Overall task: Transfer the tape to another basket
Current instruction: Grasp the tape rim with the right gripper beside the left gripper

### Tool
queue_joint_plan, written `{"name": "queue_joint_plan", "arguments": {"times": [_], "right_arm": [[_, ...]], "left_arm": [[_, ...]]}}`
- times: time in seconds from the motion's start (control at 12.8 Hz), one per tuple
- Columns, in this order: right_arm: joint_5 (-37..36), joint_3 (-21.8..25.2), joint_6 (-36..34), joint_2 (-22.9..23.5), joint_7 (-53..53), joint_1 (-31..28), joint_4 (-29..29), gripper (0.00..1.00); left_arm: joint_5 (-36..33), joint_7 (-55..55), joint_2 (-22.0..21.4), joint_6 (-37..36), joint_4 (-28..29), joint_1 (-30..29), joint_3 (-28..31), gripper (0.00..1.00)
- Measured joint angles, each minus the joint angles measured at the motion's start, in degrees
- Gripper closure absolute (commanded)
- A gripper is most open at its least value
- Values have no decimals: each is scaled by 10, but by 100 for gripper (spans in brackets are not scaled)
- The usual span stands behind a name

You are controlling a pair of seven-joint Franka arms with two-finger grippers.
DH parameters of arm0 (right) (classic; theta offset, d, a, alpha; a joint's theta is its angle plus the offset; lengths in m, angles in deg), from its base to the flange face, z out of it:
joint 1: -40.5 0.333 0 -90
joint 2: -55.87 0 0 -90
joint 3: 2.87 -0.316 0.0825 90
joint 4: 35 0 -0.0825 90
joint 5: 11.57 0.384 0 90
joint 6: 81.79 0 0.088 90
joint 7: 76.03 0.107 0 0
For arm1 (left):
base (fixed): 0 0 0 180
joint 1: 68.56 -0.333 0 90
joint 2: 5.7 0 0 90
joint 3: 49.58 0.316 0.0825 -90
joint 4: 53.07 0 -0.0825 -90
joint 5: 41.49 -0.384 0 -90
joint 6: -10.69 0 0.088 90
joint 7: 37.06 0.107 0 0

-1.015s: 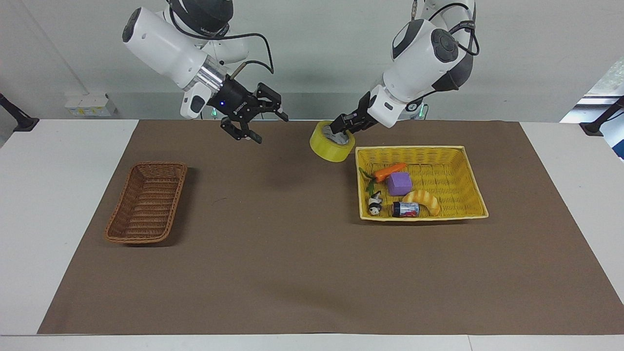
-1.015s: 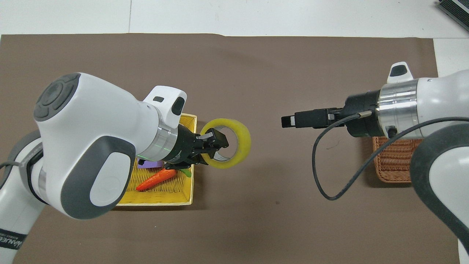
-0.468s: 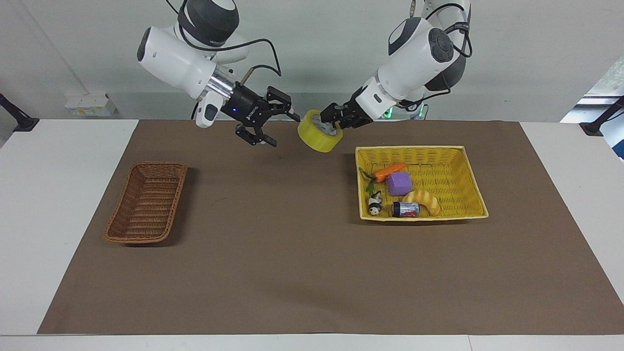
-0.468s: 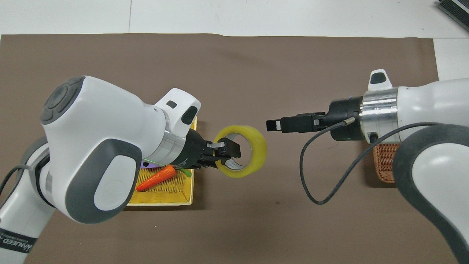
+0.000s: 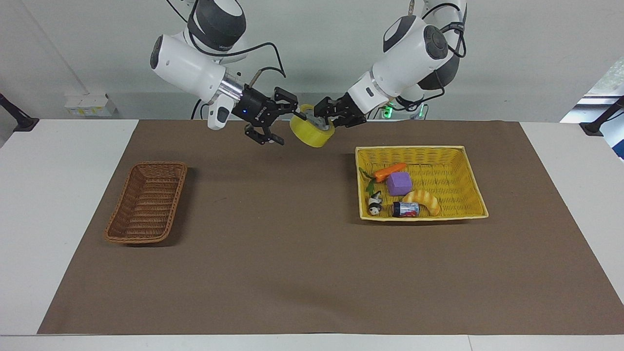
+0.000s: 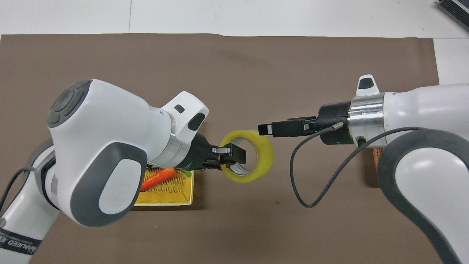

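The yellow tape (image 5: 315, 137) hangs in the air over the brown mat, between the two baskets and off the yellow basket's corner. My left gripper (image 5: 319, 118) is shut on its rim, one finger inside the pale core; it also shows in the overhead view (image 6: 234, 156) with the tape (image 6: 266, 161). My right gripper (image 5: 285, 126) is open and right beside the tape, its fingers level with the roll's edge; the overhead view shows its tip (image 6: 265, 129) over the rim. The brown wicker basket (image 5: 146, 202) stands empty toward the right arm's end.
The yellow basket (image 5: 409, 148) toward the left arm's end holds a toy carrot (image 5: 390, 171), a purple block (image 5: 399, 183), a bread toy (image 5: 423, 199), a small can (image 5: 405, 209) and a panda figure (image 5: 374, 203). In the overhead view the right arm covers most of the brown basket (image 6: 375, 161).
My left gripper has carried the tape up and away from the yellow basket toward the right gripper. My right gripper has moved in to meet it, still open.
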Motion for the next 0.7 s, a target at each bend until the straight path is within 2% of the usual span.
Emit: {"name": "queue_joint_plan", "arguments": {"times": [0.23,0.31,0.7], "right_arm": [[0,0,-15,-10,0,-1,8,0],[0,0,-15,-11,0,-1,9,10],[0,2,-15,-12,6,-3,9,100]], "left_arm": [[3,-1,0,32,0,0,-9,100],[3,-2,0,41,0,0,-13,100],[7,-3,2,62,0,0,-17,100]]}}
